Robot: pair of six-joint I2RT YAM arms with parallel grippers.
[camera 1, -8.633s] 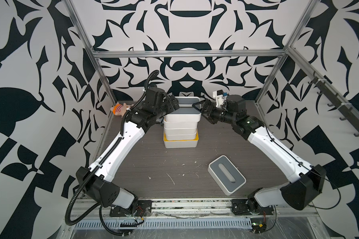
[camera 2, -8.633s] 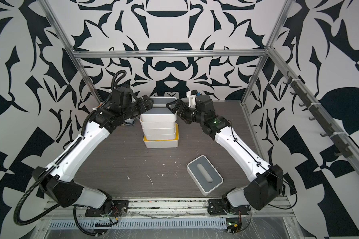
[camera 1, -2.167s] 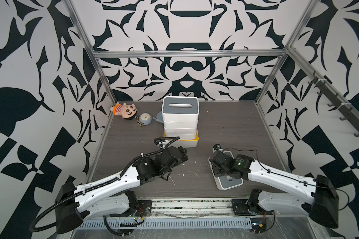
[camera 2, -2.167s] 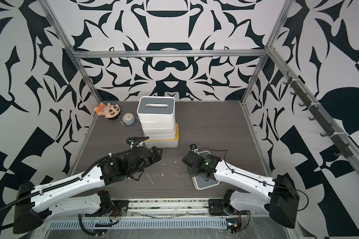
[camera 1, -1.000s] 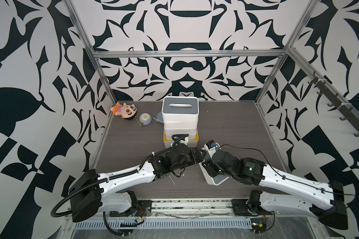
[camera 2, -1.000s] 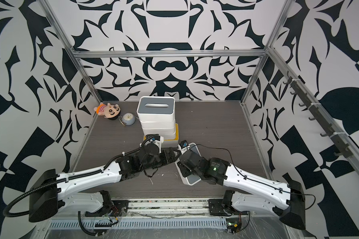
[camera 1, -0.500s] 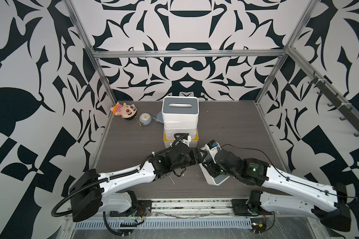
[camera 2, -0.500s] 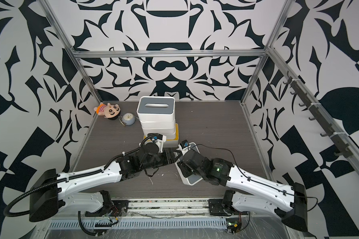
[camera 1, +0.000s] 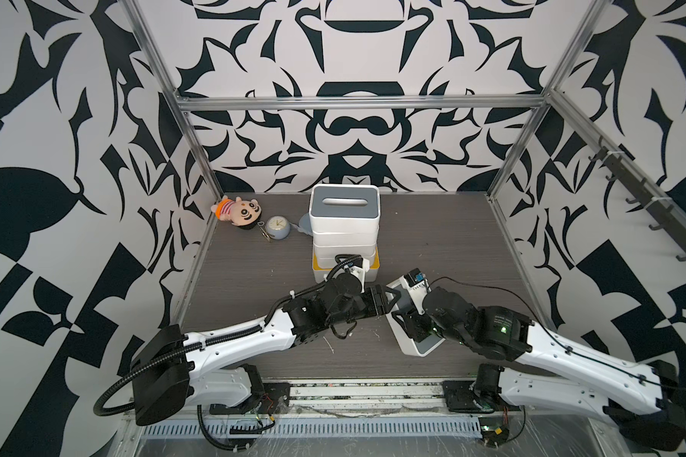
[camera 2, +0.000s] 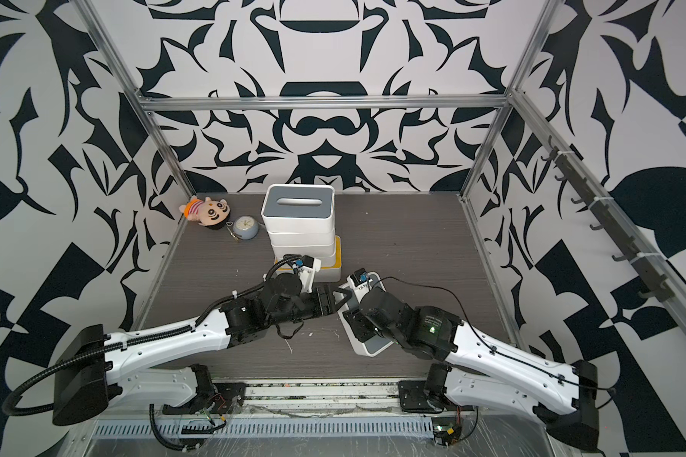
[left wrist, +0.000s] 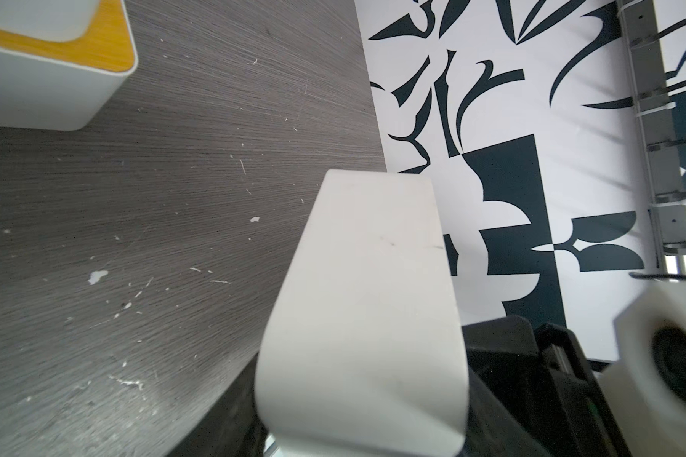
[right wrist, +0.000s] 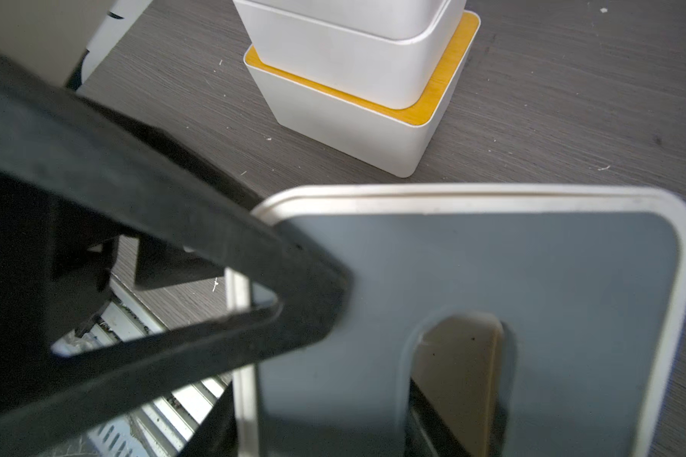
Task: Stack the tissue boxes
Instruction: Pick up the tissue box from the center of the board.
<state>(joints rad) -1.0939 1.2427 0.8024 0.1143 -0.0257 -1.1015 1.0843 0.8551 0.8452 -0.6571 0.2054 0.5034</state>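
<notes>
At the back of the table a stack of tissue boxes (camera 1: 344,233) rises from a wider yellow-lidded box (camera 1: 375,259) (right wrist: 436,99) to a grey-lidded top box (camera 2: 298,205). A loose grey-lidded tissue box (camera 1: 402,340) (camera 2: 357,336) sits tilted in front of the stack, between both arms. My left gripper (camera 1: 389,306) (camera 2: 337,302) is shut on its far end. Its white wall (left wrist: 365,296) stands in the middle of that wrist view, and in the right one a black finger lies on the lid corner. My right gripper (camera 1: 412,328) (right wrist: 321,435) is opening at the lid strip (right wrist: 531,277) between rim and slot.
A plush doll (camera 1: 240,211) and a small round clock (camera 1: 277,227) lie at the back left, with a blue-grey pouch (camera 1: 303,223) beside the stack. Metal frame posts and patterned walls close in the table. The right arm's wrist camera (left wrist: 670,356) is close to the left gripper.
My left gripper has closed on the loose box's end. The right arm has come down to the box, which is now tilted between the two grippers.
</notes>
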